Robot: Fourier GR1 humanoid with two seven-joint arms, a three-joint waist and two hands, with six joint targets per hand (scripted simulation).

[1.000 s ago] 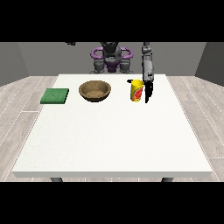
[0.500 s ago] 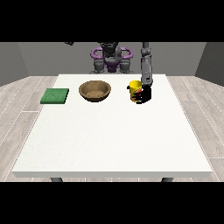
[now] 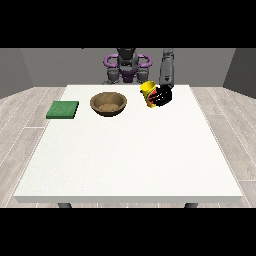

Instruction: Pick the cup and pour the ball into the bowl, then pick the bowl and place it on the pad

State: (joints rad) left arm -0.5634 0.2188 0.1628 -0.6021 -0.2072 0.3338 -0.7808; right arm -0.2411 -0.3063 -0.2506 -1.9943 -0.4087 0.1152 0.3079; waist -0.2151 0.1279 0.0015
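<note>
Yellow cup (image 3: 147, 92) tilted in your left hand (image 3: 163, 96), fingers curled round it, one wooden bowl (image 3: 108, 104), one green pad (image 3: 63, 109)

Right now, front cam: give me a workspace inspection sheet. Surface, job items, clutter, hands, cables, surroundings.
Surface: white table, bare across the near half.
Cup: yellow cup held off upright, tilted towards the bowl; ball not visible.
Bowl: brown bowl upright on the table, between pad and cup; contents cannot be told.
Pad: green pad flat near the table's edge at the view's left, nothing on it.
Clutter: nothing seen.
Hands: hand at the view's right curled round the cup; other hand not in view.
Cables: nothing seen.
Surroundings: wood-look floor, grey walls.
</note>
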